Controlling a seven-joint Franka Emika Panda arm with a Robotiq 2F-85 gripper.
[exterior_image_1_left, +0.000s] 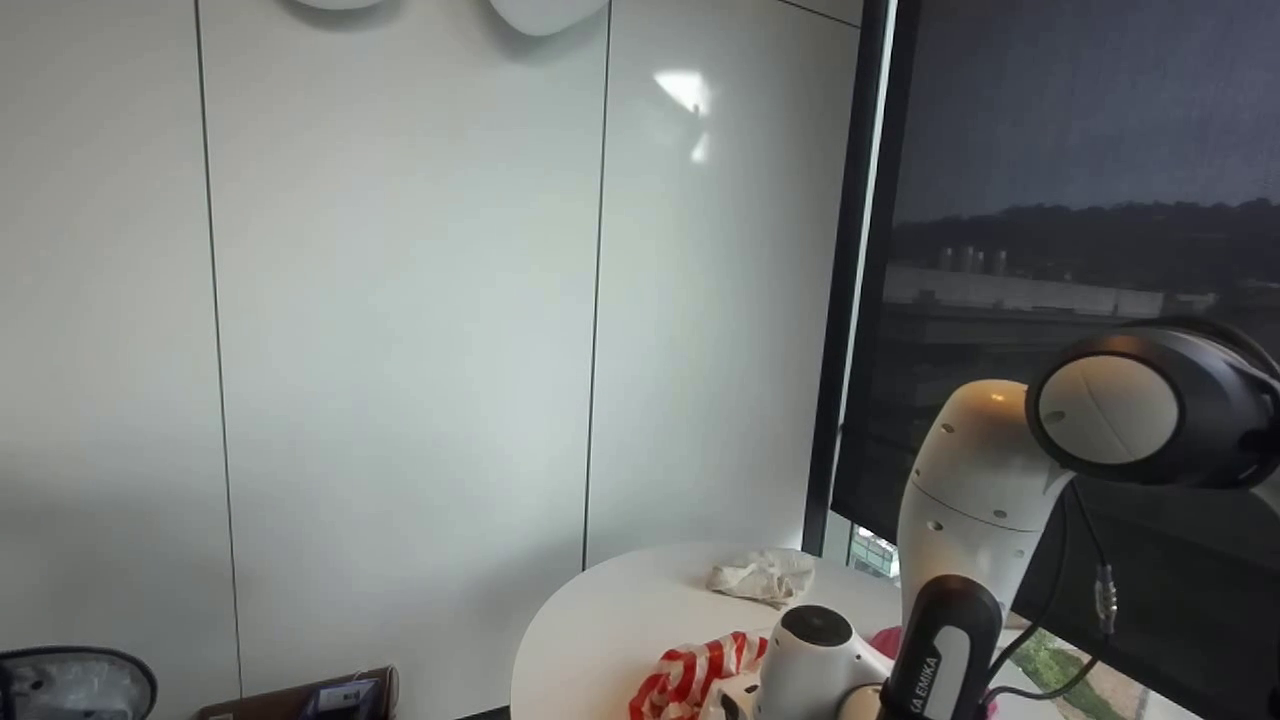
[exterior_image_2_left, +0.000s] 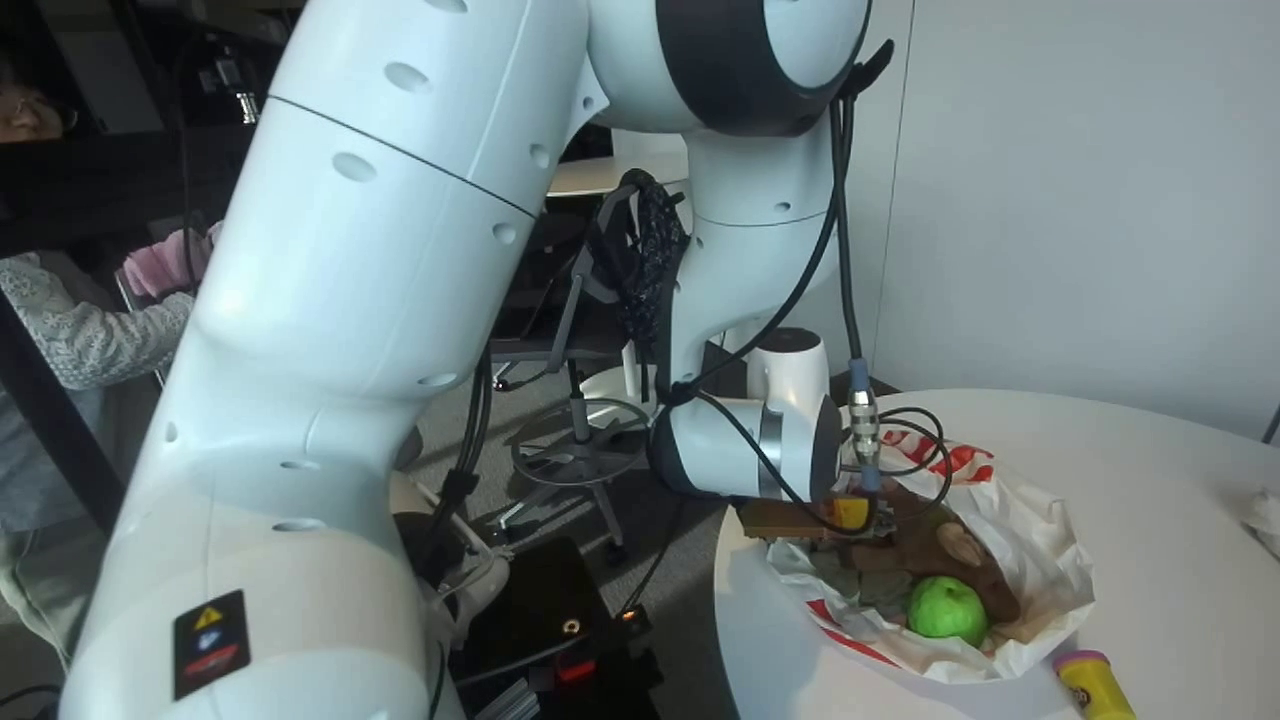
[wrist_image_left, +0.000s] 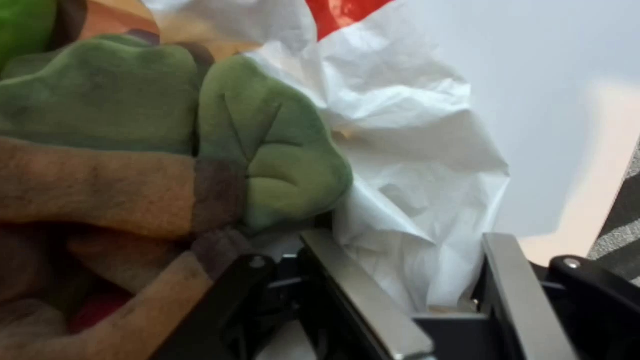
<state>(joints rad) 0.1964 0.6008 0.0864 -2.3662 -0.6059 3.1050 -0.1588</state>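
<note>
1. At the bottom of the wrist view, the gripper (wrist_image_left: 407, 239) with both fingers (wrist_image_left: 365, 295) spread well apart, released rather than clenched.
2. In the gap between them, a crumpled wall of the white plastic bag (wrist_image_left: 400, 160) (contact with either finger impossible to tell from here).
3. Just beyond the fingertip on the left of that view, a green leaf-shaped soft piece (wrist_image_left: 272, 145), up against brown fabric (wrist_image_left: 95, 185).
4. In an exterior view, the bag gaping on the round white table (exterior_image_2_left: 1180, 450), near the edge, with red markings visible in both exterior views.
5. Within the bag, beside the brown fabric, a bright green round thing (exterior_image_2_left: 945, 608).
6. Over the bag's far side, the wrist of the white arm (exterior_image_2_left: 290, 300), with fingertips hidden in both exterior views.
7. Just beside the bag, a yellow tub (exterior_image_2_left: 1095, 690) with a purple lid.
8. Farther off on the table, a crumpled white item (exterior_image_1_left: 765, 577).
9. Beyond, pale wall panels (exterior_image_1_left: 400, 300), a dark window blind (exterior_image_1_left: 1080, 120), an office chair (exterior_image_2_left: 545, 347) and a partly hidden person (exterior_image_2_left: 100, 340).
</note>
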